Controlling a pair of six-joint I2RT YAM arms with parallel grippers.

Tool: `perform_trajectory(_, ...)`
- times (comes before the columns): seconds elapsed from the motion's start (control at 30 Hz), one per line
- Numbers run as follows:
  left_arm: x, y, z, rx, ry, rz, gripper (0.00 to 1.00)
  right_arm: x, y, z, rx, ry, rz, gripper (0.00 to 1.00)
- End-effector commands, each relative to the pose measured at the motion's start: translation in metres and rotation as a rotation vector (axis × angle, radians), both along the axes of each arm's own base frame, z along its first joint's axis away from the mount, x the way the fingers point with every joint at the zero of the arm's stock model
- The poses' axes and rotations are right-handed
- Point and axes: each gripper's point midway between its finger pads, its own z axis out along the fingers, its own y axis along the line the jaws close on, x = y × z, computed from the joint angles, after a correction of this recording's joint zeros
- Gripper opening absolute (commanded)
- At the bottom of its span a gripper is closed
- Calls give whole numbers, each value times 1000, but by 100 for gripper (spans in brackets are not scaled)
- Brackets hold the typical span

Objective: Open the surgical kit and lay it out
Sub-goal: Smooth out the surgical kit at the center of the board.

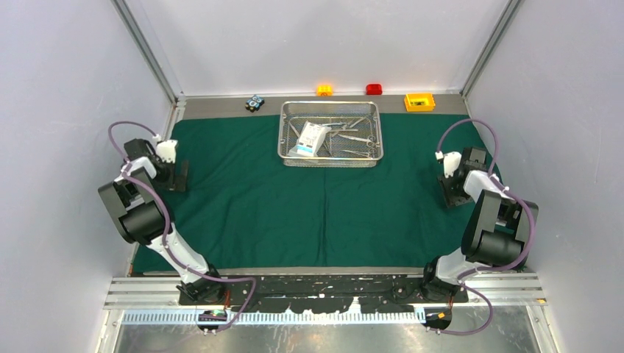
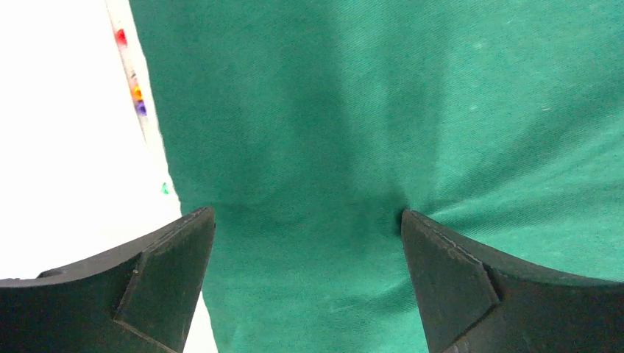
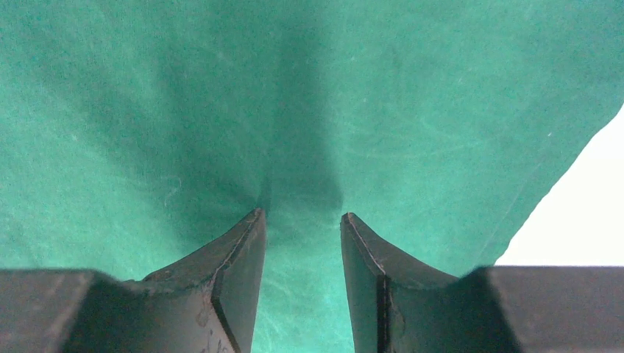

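- Your left hand point(image 2: 307, 220): released, fingers point(image 2: 173, 254) spread wide, tips down on the drape near its left edge.
- Drape point(image 1: 250, 213): dark green cloth, spread flat across the worktop point(image 1: 221, 107) in front of you, with faint creases under both hands.
- Small black-and-blue object point(image 1: 254, 102): on the bare far strip of worktop, just left of the tray.
- Wire-mesh tray point(image 1: 331, 162): rectangular steel, on the far middle of the drape.
- White pouch point(image 1: 312, 138): flat, lying in the left half of the tray.
- Silver instruments point(image 1: 355, 137): slim, lying in the tray to the right of the pouch; you cannot tell them apart at this size.
- Orange block point(image 1: 324, 90), red block point(image 1: 374, 89), yellow box point(image 1: 419, 101): along the far edge, off the drape.
- Your right hand point(image 3: 302, 217): released, the gap narrower than the left's, tips on the drape near its right edge.
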Motion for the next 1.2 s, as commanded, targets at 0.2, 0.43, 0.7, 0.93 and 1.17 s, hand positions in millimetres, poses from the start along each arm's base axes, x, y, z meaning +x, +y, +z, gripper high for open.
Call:
perform_trajectory(0.2,-54,77,-14,160,150,80,100,-4,-10,45,-55,-17,-21,53)
perform_trajectory(0.43,-37,73,24,98,50,88,100,30,-48,100,-123,-163,-126,50)
perform_trajectory(0.7,-18,57,46,-30,-29,108,100,69,-105,102,-257,-145,-161,44)
perform_trajectory(0.93,-19,55,42,-40,-23,113,100,88,-137,67,-329,-53,-118,42)
perform_trajectory(1.17,-31,62,29,25,19,96,100,72,-152,30,-389,54,-70,40)
